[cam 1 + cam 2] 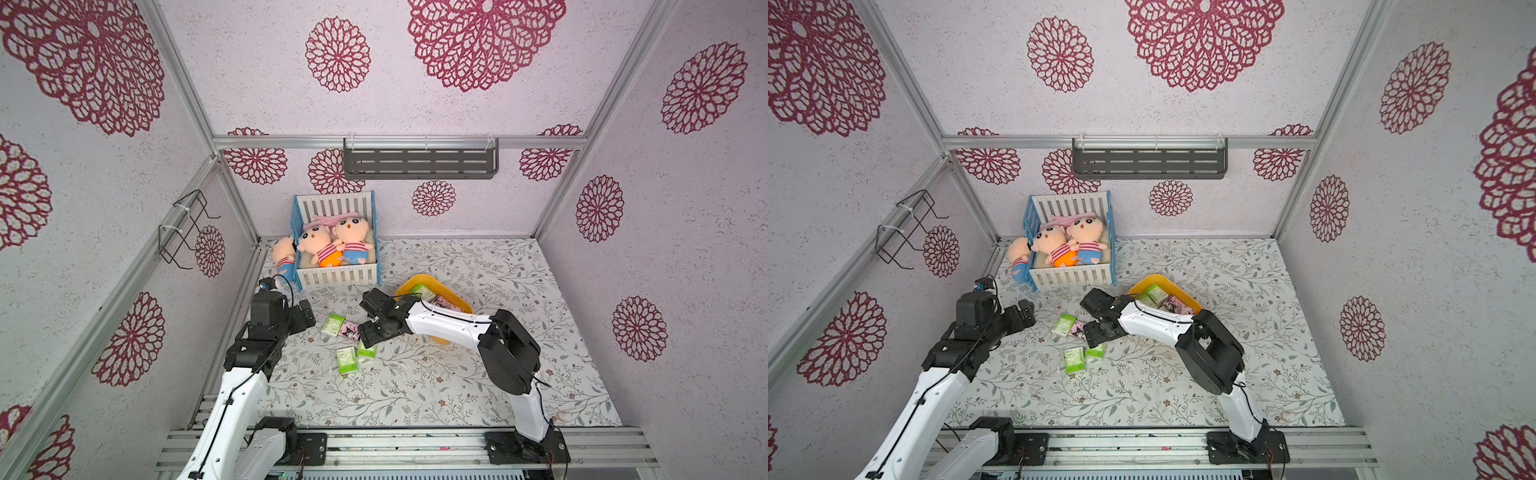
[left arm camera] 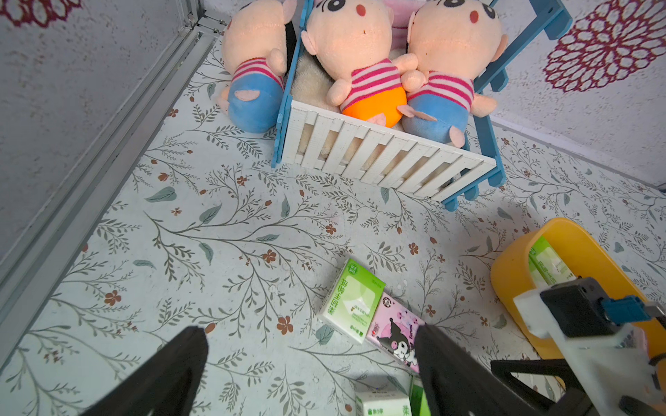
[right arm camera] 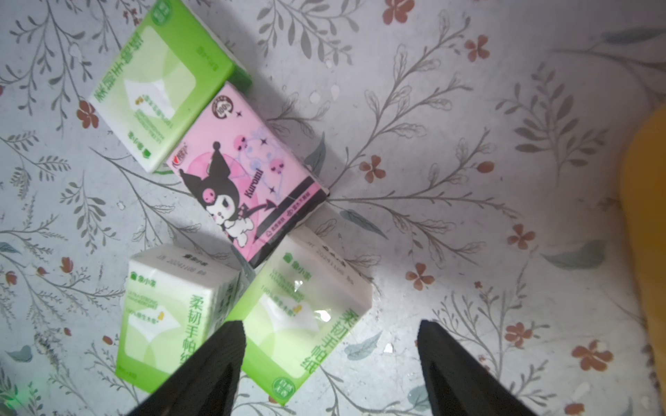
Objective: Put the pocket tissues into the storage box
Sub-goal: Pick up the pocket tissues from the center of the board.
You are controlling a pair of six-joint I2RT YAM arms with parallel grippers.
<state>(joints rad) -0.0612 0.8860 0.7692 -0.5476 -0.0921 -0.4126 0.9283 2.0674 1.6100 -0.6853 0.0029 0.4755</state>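
Lying loose are three green packets (image 3: 155, 79), one pink packet (image 3: 248, 173).

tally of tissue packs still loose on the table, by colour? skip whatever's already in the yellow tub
Green packets: 3
Pink packet: 1
Total loose: 4 (contents of the storage box not counted)

Left end effector (image 2: 308, 331) and right end effector (image 3: 329, 324) gape.
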